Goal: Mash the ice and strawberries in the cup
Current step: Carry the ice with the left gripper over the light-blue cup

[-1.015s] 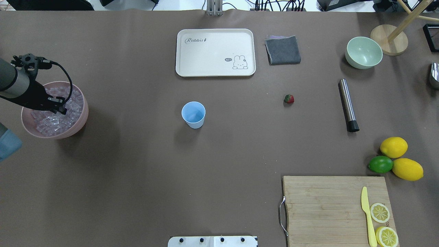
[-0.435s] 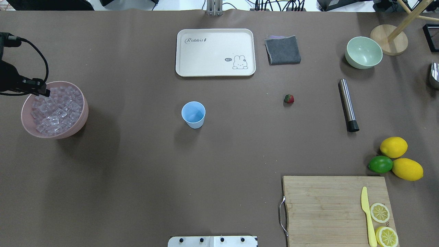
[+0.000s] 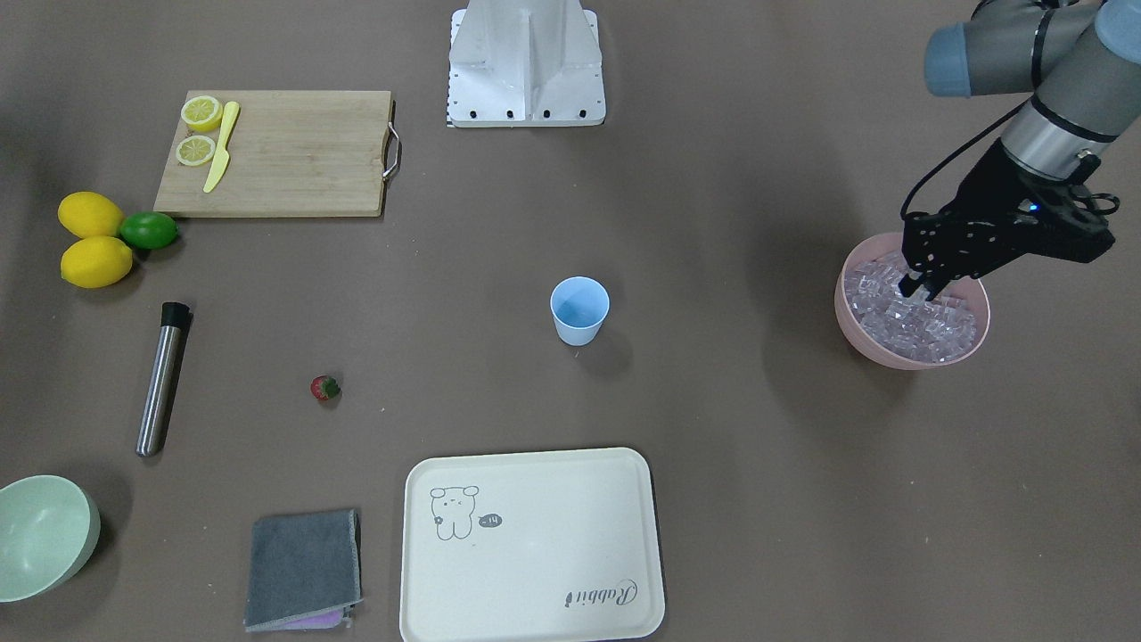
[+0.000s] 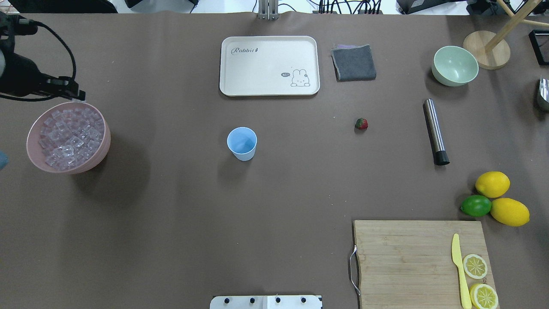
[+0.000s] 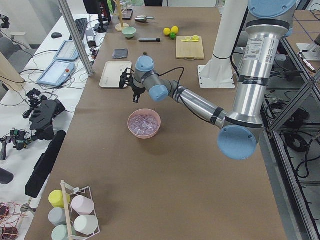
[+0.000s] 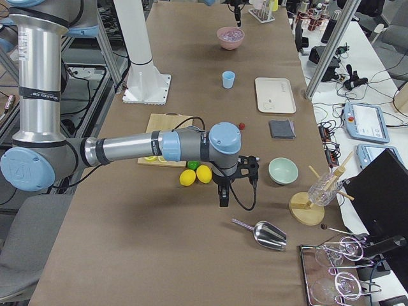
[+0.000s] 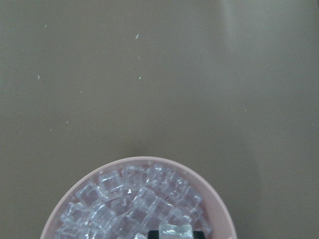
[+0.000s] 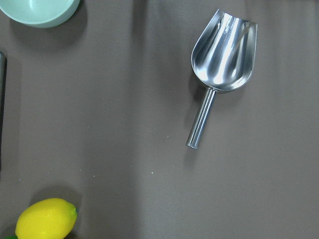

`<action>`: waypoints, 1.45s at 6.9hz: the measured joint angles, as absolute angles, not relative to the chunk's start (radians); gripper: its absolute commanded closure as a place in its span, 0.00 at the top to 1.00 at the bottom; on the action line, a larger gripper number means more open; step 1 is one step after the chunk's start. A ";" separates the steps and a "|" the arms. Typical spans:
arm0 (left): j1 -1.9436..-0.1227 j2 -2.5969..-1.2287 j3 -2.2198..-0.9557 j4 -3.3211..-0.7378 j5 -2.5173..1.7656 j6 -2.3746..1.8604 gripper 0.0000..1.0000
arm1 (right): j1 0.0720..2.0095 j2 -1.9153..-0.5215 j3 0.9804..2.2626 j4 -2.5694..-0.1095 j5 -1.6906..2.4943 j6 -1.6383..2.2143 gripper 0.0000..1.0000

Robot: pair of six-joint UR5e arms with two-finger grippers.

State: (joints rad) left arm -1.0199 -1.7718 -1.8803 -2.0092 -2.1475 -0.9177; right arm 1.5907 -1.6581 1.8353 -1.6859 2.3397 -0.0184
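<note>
The ice [image 4: 68, 133] fills a pink bowl [image 4: 103, 148] at the table's left. My left gripper [image 3: 918, 285] hangs just above the bowl's far rim, also in the overhead view [image 4: 79, 95]. In the left wrist view it is shut on one clear ice cube [image 7: 175, 230], with the bowl's ice [image 7: 134, 199] below. The light-blue cup [image 4: 242, 143] stands upright in the middle and looks empty. The strawberry [image 4: 361, 124] lies on the table to its right. My right gripper [image 6: 223, 199] shows only in the exterior right view, near the lemons; I cannot tell whether it is open or shut.
A steel muddler [image 4: 435, 131] lies right of the strawberry. A cream tray [image 4: 269, 64], grey cloth [image 4: 354, 62] and pale-green bowl [image 4: 454, 65] are at the back. Lemons [image 4: 492, 183], a lime [image 4: 475, 205] and a cutting board [image 4: 403, 257] are front right. A metal scoop [image 8: 224, 50] lies below the right wrist.
My left gripper has lifted out of the ice in the pink bowl and now hangs above the bowl's far rim with a cube. Nothing else moved.
</note>
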 measured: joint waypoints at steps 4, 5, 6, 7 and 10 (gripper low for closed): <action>-0.675 -2.026 -1.842 -2.022 -1.847 -1.235 0.00 | 1.591 -1.658 1.832 -1.685 2.332 -0.018 1.00; -0.604 -2.057 -1.823 -2.024 -1.772 -1.257 0.00 | 1.591 -1.659 1.831 -1.686 2.331 -0.018 1.00; -0.560 -2.087 -1.798 -2.028 -1.721 -1.270 0.00 | 1.591 -1.659 1.831 -1.686 2.330 -0.018 1.00; -0.536 -2.117 -1.768 -2.030 -1.693 -1.285 0.00 | 1.591 -1.659 1.830 -1.686 2.329 -0.018 1.00; -0.521 -2.142 -1.730 -2.031 -1.658 -1.298 0.00 | 1.591 -1.661 1.830 -1.686 2.329 -0.018 1.00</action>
State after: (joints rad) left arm -0.5207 -2.1424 -1.7303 -2.0313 -1.6576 -1.2982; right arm 1.5908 -1.6610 1.8300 -1.6858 2.3286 -0.0184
